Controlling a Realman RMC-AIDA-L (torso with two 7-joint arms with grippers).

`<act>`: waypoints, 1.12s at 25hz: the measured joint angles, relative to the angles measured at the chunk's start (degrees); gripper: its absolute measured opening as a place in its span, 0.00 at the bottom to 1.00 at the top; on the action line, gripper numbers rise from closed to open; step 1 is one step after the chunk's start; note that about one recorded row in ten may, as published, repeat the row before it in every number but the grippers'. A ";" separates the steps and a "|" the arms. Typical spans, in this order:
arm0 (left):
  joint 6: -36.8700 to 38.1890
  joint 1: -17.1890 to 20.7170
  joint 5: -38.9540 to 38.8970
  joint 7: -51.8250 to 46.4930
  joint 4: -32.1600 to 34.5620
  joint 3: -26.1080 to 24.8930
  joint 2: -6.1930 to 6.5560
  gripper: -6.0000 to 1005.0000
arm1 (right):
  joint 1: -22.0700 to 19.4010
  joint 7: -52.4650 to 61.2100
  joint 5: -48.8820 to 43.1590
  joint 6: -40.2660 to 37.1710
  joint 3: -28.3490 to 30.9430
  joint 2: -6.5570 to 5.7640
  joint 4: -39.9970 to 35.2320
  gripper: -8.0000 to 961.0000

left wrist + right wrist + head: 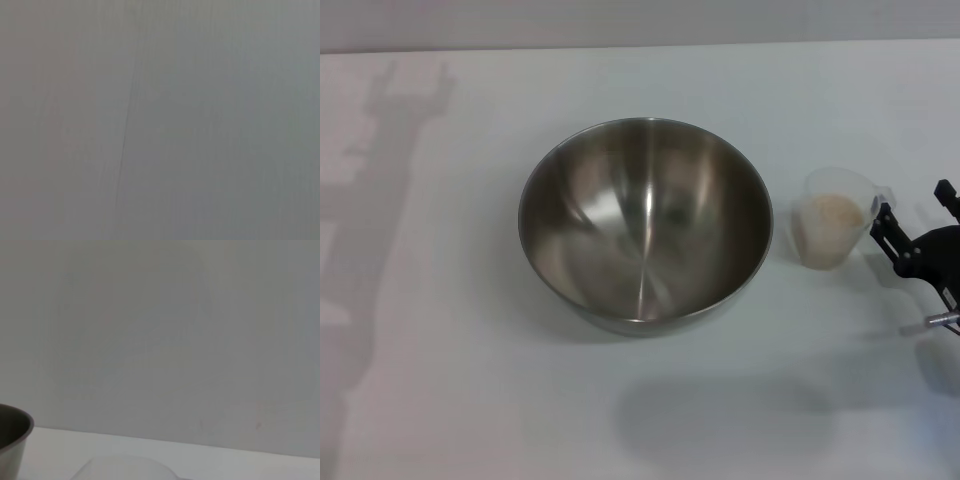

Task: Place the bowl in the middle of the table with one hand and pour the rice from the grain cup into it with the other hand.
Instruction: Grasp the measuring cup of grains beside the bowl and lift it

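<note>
White tabletop (440, 400) fills the head view, and a grey wall strip runs along the top edge. One steel mixing bowl (645, 225) sits upright at centre frame, empty inside. There's wide bare table to its left, where only an arm's shadow falls at upper left, and more bare table along the bottom edge. Right of the bowl, a narrow strip of table separates it from the one clear grain cup (834, 230), which is upright, with pale rice (823, 228) heaped inside. Right gripper (916, 217) is at the right edge, mid-height, its two black fingers spread apart. The nearer fingertip (884, 214) is just beside the cup's outer wall, with the cup not between the fingers. I can't tell whether it touches. So the count is one bowl, one cup and one gripper in frame.

Over to the left wrist view: nothing but a flat grey surface with a faint thin line running top to bottom. The left gripper isn't showing here, but going by the arm's shadow in the head view, its fingers are open.

Right wrist view now: grey wall fills most of the picture, with a strip of white table (250, 465) along the bottom. The bowl's rim and side (12, 440) peek in at lower left, and the cup's frosted rim (125, 469) sits at bottom centre. Open table lies to the cup's right.
</note>
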 joint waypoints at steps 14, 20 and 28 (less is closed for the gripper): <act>0.54 0.01 -0.25 0.00 0.02 -0.15 -0.09 0.72 | 2.23 -0.03 1.12 3.46 0.17 0.13 -0.65 0.65; 0.60 0.03 -0.20 -0.35 0.00 -0.15 -0.09 0.72 | 2.41 -0.01 1.52 3.62 0.14 0.18 -0.55 0.35; 2.03 0.70 0.04 -2.18 0.00 0.00 -0.02 0.72 | 2.85 -0.02 1.39 3.33 -0.43 0.20 -0.44 0.11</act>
